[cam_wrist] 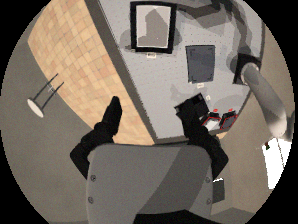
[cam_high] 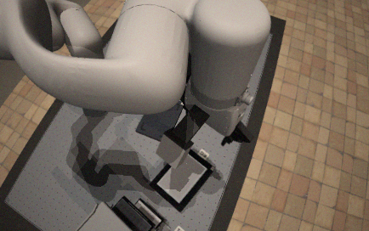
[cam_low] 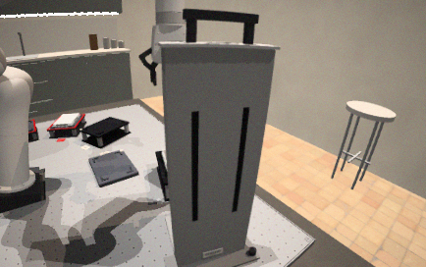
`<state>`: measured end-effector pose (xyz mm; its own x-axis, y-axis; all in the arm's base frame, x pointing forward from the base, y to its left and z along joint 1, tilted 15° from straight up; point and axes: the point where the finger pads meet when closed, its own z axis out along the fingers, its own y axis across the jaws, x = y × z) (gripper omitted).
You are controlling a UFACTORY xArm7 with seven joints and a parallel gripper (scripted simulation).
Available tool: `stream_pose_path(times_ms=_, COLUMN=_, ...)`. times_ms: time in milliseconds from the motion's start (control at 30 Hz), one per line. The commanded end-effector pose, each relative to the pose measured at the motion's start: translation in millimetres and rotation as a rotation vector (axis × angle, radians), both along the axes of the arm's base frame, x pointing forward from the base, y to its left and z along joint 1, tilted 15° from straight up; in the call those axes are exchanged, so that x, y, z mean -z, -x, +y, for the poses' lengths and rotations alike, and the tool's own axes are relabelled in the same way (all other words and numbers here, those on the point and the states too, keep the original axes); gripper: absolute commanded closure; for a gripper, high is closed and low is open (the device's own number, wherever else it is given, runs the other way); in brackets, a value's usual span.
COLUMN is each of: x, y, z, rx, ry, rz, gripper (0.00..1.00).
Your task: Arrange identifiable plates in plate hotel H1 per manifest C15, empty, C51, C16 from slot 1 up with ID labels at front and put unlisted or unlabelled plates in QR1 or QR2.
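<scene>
The plate hotel H1 [cam_low: 216, 123] [cam_high: 99, 218] is a tall grey cabinet; the exterior view shows only its back, so its slots and labels are hidden. From above, dark plate edges [cam_high: 129, 212] show at its front. A pale plate [cam_high: 184, 178] [cam_wrist: 153, 24] lies in a black-framed nest [cam_high: 158, 183] in front of the hotel. My gripper [cam_wrist: 152, 104] [cam_high: 236, 137] [cam_low: 148, 64] is open and empty. It hangs high above the deck near the hotel's top, looking down.
A grey nest [cam_low: 113, 167] [cam_wrist: 200, 63] [cam_high: 155, 125] and a black raised nest [cam_low: 105, 129] [cam_wrist: 193, 106] lie further along the deck. A red-framed nest holding a white plate [cam_low: 67, 119] is at the far end. My arm's base [cam_low: 17, 147] stands left. A stool [cam_low: 365, 115] stands off the deck.
</scene>
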<state>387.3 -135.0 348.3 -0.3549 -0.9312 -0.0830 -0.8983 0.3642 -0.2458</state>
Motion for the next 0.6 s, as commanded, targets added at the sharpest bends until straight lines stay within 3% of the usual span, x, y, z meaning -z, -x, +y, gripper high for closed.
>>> stream_pose_path(times_ms=0, x=-2.1, y=-2.5, z=3.7, rx=0.003, ry=0.000, rz=-0.003, gripper=0.00)
stream_pose_path(times_ms=233, x=-2.1, y=-2.5, z=3.7, rx=0.003, ry=0.000, rz=-0.003, gripper=0.00)
stream_pose_path(times_ms=567, x=12.4, y=-6.5, z=3.5, rx=0.003, ry=0.000, rz=-0.003, gripper=0.00)
